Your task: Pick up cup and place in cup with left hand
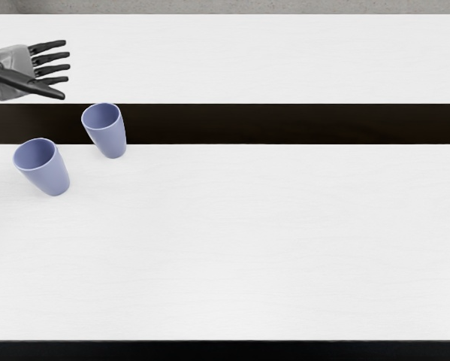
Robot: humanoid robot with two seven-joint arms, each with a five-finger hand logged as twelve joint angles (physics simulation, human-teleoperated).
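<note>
On the desk [285,241] in front of you, two cups stand upright, both toward your left side and near each other but apart. The right cup [113,140] sits farther from you; the left cup [50,174] sits nearer. A band [285,124] crosses the desk from left to right. You have the feet of both cups on your side of it, the right cup's just before it.
</note>
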